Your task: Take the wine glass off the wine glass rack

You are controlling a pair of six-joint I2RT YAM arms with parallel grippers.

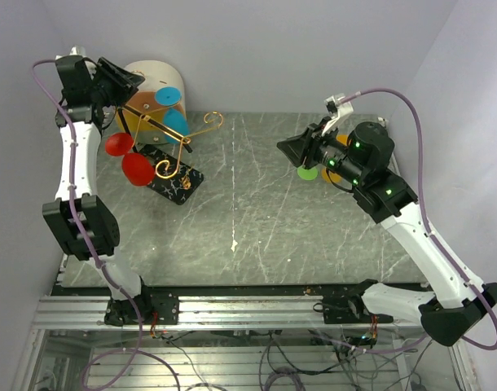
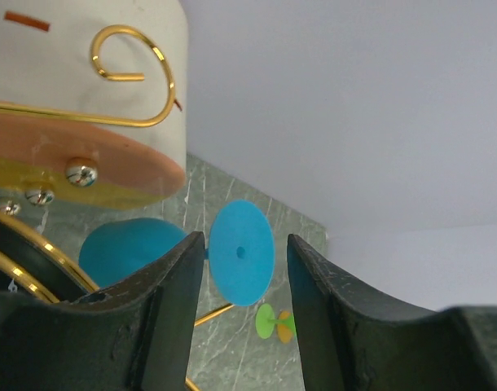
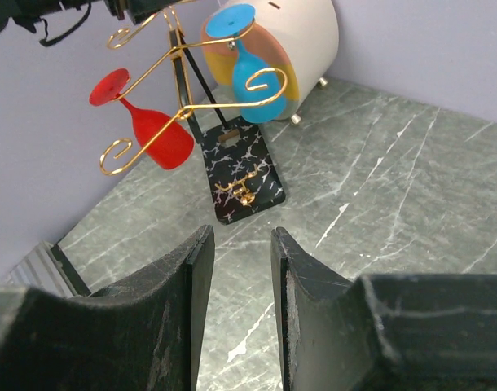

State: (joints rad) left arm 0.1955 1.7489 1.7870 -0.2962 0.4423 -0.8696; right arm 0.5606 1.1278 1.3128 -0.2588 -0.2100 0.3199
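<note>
Rack: gold wire stand with scroll ends on a black speckled bottom, standing on the table.
Blue glass: hangs bowl-down from the rack's upper rails, with its round foot on top, on the drum side of the rack.
Red glass: also on the rack. It hangs tilted from the rails on the side away from the drum, foot up and bowl low.
Left gripper: up at the rack's top, level with the blue glass's foot. The jaws stand well apart. In the left wrist view the foot shows through the gap, beyond the fingertips, and no contact with it can be seen. The gripper holds nothing.
Right gripper: well apart from the rack and facing it across the table. A narrow gap is left between the jaws, bare table shows through it, and nothing is held.
Drum: cream with an orange face, just behind the rack.
Green item: far from the rack, under the right gripper and partly hidden, so I cannot tell what it is.
</note>
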